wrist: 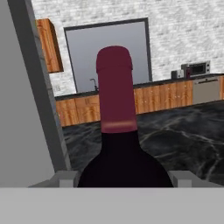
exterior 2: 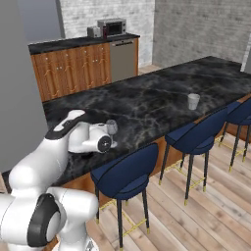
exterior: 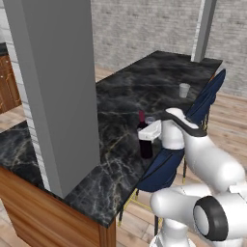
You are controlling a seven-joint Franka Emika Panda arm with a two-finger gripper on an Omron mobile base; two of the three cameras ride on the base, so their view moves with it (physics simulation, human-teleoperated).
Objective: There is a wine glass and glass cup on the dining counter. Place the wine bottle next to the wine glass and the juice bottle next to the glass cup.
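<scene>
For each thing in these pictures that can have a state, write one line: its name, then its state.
wine bottle: upright on the dining counter, its body between the fingers.
gripper: around the bottle at label height; whether it is clamped cannot be told.
wine glass: upright, just behind the hand.
glass cup: upright, alone farther along the counter, looks empty.
bar stool: standing at the counter's edge.
</scene>
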